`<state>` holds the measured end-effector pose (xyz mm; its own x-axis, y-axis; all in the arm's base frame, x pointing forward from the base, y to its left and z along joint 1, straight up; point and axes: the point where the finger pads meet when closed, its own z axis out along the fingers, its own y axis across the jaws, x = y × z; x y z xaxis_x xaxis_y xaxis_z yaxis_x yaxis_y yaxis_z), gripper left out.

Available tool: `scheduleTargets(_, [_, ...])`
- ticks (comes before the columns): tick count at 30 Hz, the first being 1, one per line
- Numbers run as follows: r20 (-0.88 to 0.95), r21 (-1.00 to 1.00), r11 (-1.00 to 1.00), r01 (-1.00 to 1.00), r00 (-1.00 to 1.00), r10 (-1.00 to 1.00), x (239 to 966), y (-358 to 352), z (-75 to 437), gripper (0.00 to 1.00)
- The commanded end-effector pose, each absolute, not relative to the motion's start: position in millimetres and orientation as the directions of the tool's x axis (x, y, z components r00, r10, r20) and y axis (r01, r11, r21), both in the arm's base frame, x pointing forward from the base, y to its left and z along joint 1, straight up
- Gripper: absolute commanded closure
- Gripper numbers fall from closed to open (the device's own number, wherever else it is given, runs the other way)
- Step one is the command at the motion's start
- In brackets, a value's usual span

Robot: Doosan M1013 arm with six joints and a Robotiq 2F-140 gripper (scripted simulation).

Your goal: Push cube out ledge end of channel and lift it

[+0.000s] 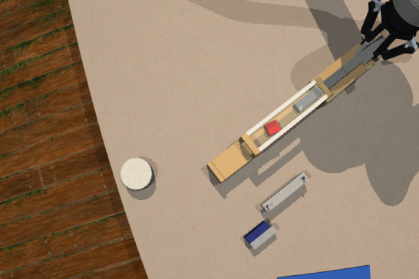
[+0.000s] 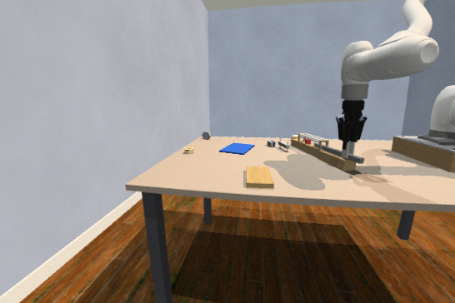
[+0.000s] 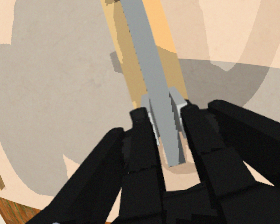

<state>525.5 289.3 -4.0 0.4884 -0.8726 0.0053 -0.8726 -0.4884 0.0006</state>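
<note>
A robot arm (image 1: 410, 1) (image 2: 392, 62) over a worktable (image 1: 153, 80) (image 2: 200, 178) (image 3: 41, 100) suggests a robotics lab

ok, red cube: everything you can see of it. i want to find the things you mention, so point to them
The red cube (image 1: 272, 128) (image 2: 307, 141) is small, plain and evenly coloured, its material unclear. It lies inside the wooden channel (image 1: 229, 161) (image 2: 342, 163), between the two white rails, nearer the crosspiece away from the gripper (image 1: 369, 50) (image 2: 348, 156) (image 3: 167, 111). A gap separates it from the grey block behind. Nothing grips it.

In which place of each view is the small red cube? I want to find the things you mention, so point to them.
Top: the small red cube (image 1: 272, 128) (image 2: 307, 141) is near the centre, slightly right and low.
Exterior: right of centre, about mid-height.
Wrist: not visible.
Shared landmark: the long wooden channel (image 1: 229, 161) (image 2: 342, 164) (image 3: 172, 50).
</note>
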Motion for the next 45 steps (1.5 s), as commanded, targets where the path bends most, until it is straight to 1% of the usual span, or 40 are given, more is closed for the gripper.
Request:
scheduleTargets(1, [0.005, 0.000, -0.489, -0.873, 0.489, -0.873, 528.1, 284.6, -3.9, 1.00])
scheduleTargets(45, [0.005, 0.000, -0.489, -0.873, 0.489, -0.873, 578.7, 195.1, -3.4, 1.00])
